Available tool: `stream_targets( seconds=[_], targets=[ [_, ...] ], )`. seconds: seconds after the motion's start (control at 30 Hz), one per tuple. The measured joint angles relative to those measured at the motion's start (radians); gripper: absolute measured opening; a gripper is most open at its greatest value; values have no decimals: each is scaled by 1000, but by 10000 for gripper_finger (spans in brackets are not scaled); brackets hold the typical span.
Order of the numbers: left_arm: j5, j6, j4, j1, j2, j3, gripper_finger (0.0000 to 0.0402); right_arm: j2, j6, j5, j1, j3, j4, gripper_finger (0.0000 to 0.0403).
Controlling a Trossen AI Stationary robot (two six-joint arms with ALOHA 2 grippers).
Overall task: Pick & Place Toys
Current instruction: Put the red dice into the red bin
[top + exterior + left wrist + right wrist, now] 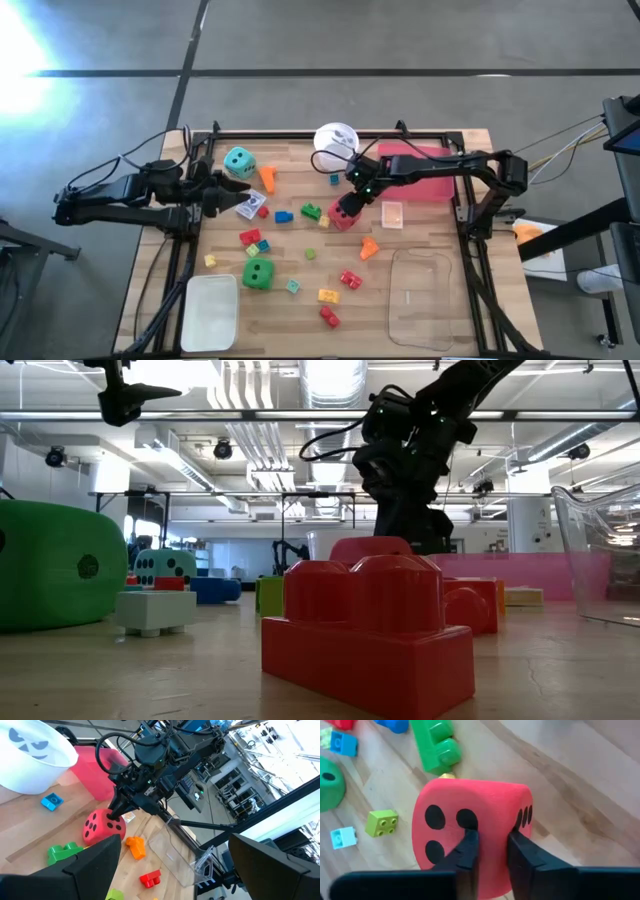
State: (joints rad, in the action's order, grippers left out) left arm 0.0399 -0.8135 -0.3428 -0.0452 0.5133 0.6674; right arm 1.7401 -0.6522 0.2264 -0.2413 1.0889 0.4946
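Note:
A red die with black dots sits on the wooden table near the middle, and my right gripper is shut on it, reaching in from the table's right side. The left wrist view shows it on the die's top. My left gripper hangs open above the table's left part, touching nothing. A teal die, a green die and small bricks, among them a green one and an orange one, lie scattered on the table. My right gripper pinches a ridge of the red die's upper side between its two fingers, beside the three-dot face. The fingers slant down onto it from the table's right. The die rests on the table.
A white cup and a pink tray stand just beyond the die. A clear tray lies at the near right, a white tray at the near left. A big red brick lies close to the low camera.

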Motion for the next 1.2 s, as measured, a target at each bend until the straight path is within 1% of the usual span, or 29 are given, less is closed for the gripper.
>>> stream_targets(
  seconds=[0.33, 0.53, 0.77, 1.2],
  targets=[
    [0, 0, 0, 0, 0, 0, 374, -2, 24, 39, 4, 49, 7, 38],
    [-6, -3, -1, 0, 0, 0, 374, -38, 29, 71, 6, 69, 30, 29],
    [-6, -2, -1, 0, 0, 0, 374, -78, 47, 68, 5, 75, 115, 18],
    [-6, 1, -10, 0, 0, 0, 373, -164, 59, 62, -12, 76, 141, 10]
  ],
)
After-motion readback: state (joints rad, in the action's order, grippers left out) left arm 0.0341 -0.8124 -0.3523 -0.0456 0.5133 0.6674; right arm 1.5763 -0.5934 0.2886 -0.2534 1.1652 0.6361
